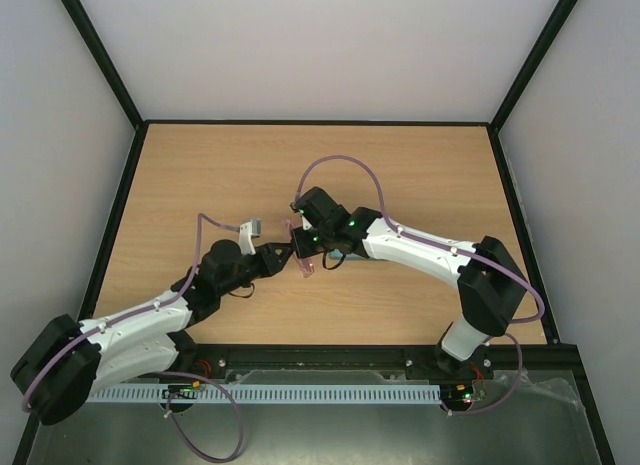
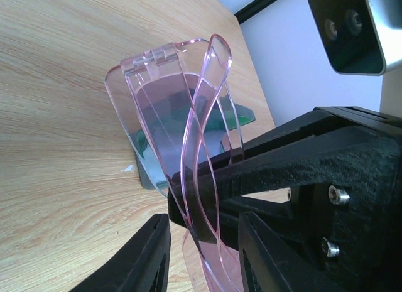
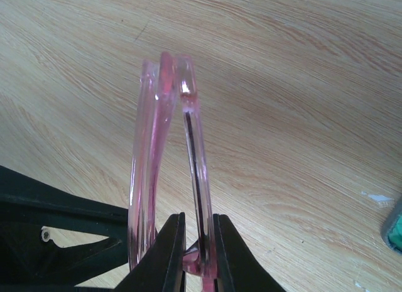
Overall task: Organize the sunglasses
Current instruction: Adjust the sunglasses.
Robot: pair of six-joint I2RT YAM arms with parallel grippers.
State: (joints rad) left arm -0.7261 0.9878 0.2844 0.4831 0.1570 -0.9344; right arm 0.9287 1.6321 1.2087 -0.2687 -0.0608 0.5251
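One pair of sunglasses (image 1: pixel 302 253) was held over the middle of the table (image 1: pixel 420 165), apparently clear of the wood. Its slim temple arms were folded in behind the pinkish lenses. The sunglasses were clamped by the right gripper (image 3: pixel 198 220), whose two fingers (image 3: pixel 169 254) were closed tightly on the thin frame, which was seen edge on in the right wrist view.

The left gripper (image 2: pixel 204 229) was positioned over the middle of the table as well, facing the right one. Its fingers (image 2: pixel 147 260) were set apart, one on either side of the near end of the folded sunglasses. Whether those fingers were pressed against the frame or merely flanked it could not be told, so no firm grip could be stated for that claw.

A small grey-and-green thing (image 3: pixel 394 232) was lying on the table just beyond the sunglasses. It was too hidden to be identified.
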